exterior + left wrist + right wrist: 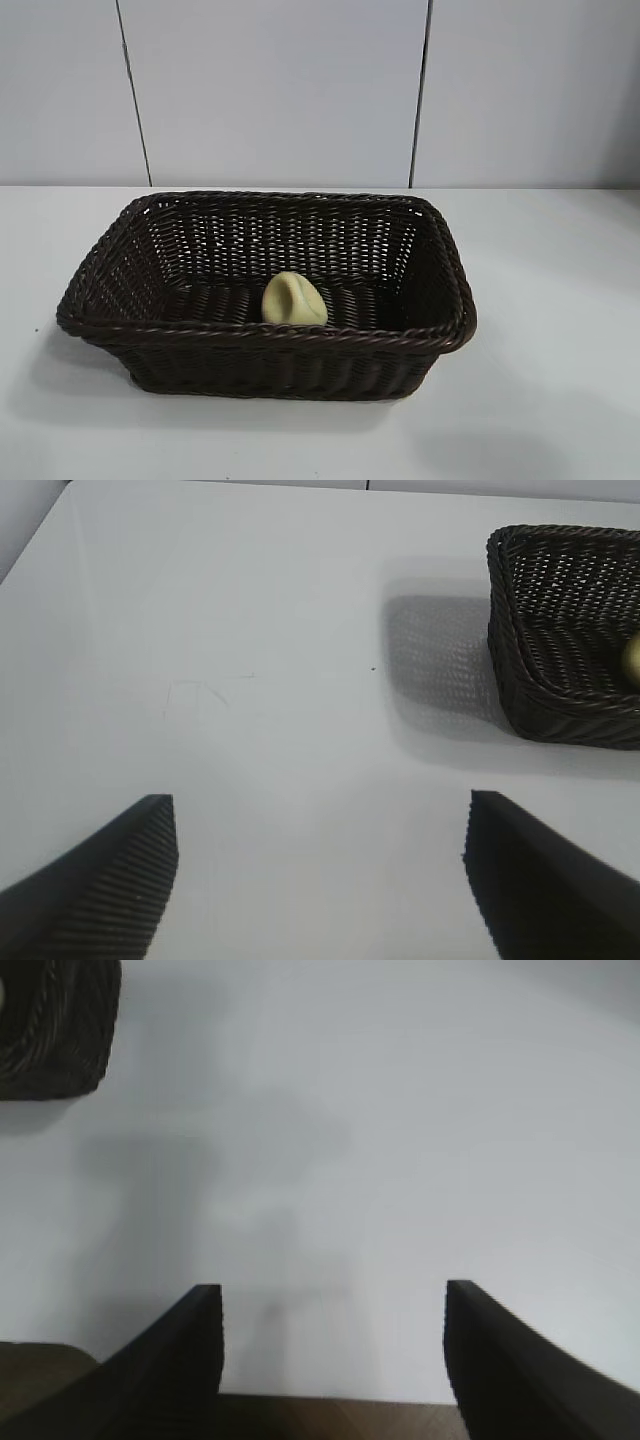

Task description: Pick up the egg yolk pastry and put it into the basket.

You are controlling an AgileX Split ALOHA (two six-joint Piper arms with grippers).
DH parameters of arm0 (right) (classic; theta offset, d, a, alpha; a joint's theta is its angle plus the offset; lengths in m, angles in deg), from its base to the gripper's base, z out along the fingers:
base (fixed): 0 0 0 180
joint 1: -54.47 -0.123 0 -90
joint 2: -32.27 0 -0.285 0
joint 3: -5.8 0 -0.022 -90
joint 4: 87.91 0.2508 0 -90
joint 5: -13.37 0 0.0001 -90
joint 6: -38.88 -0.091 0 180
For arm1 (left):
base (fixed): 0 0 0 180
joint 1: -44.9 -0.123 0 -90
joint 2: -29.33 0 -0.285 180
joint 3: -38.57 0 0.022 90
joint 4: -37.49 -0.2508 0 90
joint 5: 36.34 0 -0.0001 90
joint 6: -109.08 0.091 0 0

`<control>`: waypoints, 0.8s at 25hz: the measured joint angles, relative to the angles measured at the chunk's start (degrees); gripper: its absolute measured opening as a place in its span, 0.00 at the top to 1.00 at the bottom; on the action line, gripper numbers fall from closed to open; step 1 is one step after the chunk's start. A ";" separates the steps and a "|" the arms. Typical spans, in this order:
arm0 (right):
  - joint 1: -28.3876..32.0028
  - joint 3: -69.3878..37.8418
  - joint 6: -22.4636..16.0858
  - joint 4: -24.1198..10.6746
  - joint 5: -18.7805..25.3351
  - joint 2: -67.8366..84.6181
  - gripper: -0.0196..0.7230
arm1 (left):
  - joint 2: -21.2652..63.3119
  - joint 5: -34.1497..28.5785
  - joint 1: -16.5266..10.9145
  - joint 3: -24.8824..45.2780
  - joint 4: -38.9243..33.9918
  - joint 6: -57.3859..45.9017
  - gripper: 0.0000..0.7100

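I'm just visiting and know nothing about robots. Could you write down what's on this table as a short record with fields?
table: white table
basket: dark woven basket, standing on the table
pastry: pale yellow pastry, lying inside the basket near its front wall
left gripper: left gripper, open, empty, over bare table beside the basket
right gripper: right gripper, open, empty, over bare table away from the basket
task state: pastry already in basket

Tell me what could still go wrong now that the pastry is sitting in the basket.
Little looks risky. The egg yolk pastry lies inside the basket close to its near wall, so a knock to the basket might roll it about. The left gripper and right gripper are both open over bare table, clear of the basket.
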 joint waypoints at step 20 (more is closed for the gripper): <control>0.00 -0.81 0.00 -0.22 -1.61 0.89 0.35 | 0.00 0.00 0.00 0.00 0.00 0.00 0.20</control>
